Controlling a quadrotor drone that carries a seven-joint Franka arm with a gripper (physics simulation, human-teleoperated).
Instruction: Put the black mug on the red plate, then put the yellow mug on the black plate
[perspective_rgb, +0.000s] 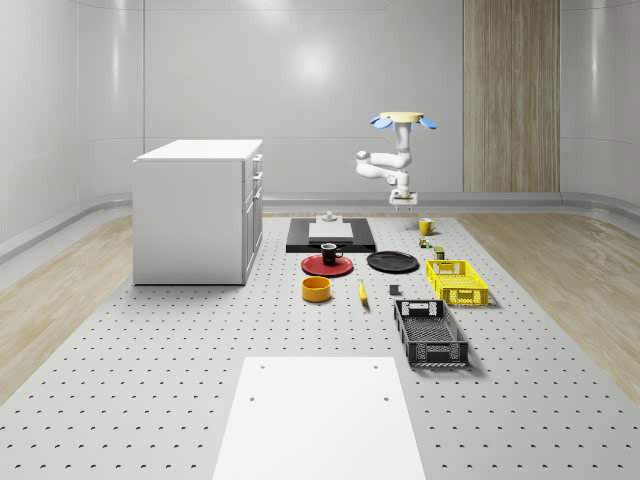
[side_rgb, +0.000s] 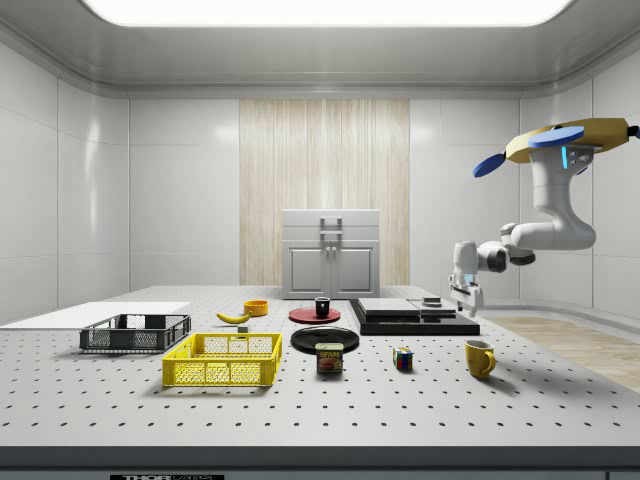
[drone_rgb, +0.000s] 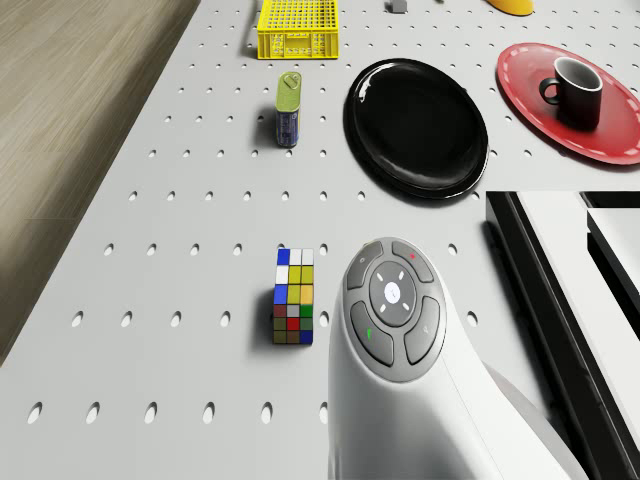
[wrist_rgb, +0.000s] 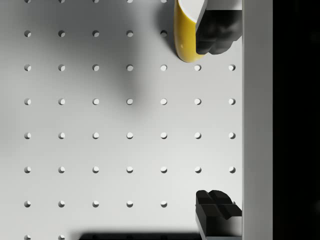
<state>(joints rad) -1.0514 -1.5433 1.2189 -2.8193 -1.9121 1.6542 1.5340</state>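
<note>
- Grey perforated worktop (perspective_rgb: 150, 380) carries everything under inspection; pale walls and a wood-panelled strip stand behind it.
- You will find the black mug (perspective_rgb: 330, 253) already upright on the red plate (perspective_rgb: 312, 266), so the first half of the task reads as done.
- Your yellow mug (side_rgb: 479, 358) stands upright on the bare worktop, near the far edge in the whole-scene view, apart from the black plate (drone_rgb: 415, 125), which lies bare beside the red plate.
- Your drone (side_rgb: 565, 140) hovers above that far part of the worktop, resting on nothing, with the arm bent down from it.
- The gripper (wrist_rgb: 217, 120) hangs above the worktop close to the yellow mug, jaws spread wide and holding nothing. In the wrist view one fingertip (wrist_rgb: 216, 34) overlaps the mug's rim while the other sits well away, so the mug is not yet between them.
- Judgement: this posture suits a descent onto the yellow mug, and you would need to shift the gripper to centre it first.
- Note the obstacles near the carry path: a Rubik's cube (drone_rgb: 293, 296) and a tin can (drone_rgb: 289, 108) sit between the mug and the black plate, with the black platform (perspective_rgb: 330, 236) alongside.
- The yellow crate (perspective_rgb: 457, 281) and black crate (perspective_rgb: 430, 333) stand clear of that route.
</note>
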